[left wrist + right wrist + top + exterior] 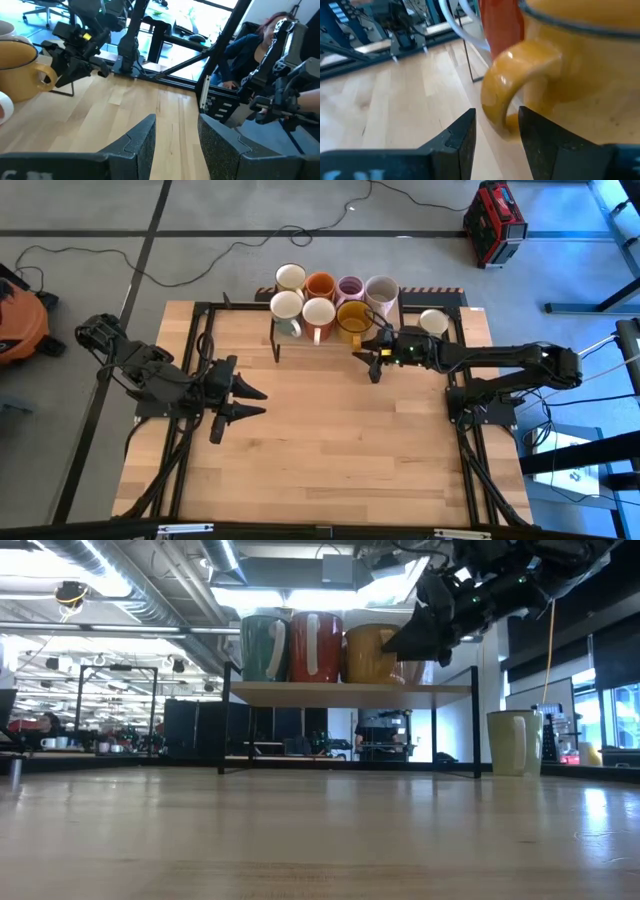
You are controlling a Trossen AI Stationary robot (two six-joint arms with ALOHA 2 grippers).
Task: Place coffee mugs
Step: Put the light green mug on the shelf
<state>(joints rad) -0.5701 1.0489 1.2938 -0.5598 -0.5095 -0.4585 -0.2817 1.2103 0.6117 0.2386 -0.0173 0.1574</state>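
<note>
Several coffee mugs stand in two rows on a black rack [276, 340] at the table's far middle: cream, orange [320, 284], lilac [349, 288] and the amber mug [353, 318] at the front row's right end. One cream mug [433, 322] stands on the table right of the rack. My right gripper [366, 359] is open at the amber mug's handle [504, 95], its fingers on either side of the handle's lower end. My left gripper [262, 402] waits open above the table's left middle, with nothing between its fingers. My right gripper comes at the amber mug's handle [500, 125] from the table's near right, slanting a little down. The handle's lower end lies in the gap at its fingertips [465, 131]. I cannot tell whether they touch it. The mug stands upright on the rack's shelf [350, 690].
The rack's black posts [476, 710] and its shelf stand close around my right gripper. Bare wooden table [330, 450] spreads over the near half. A person [250, 47] sits beyond the table's right side.
</note>
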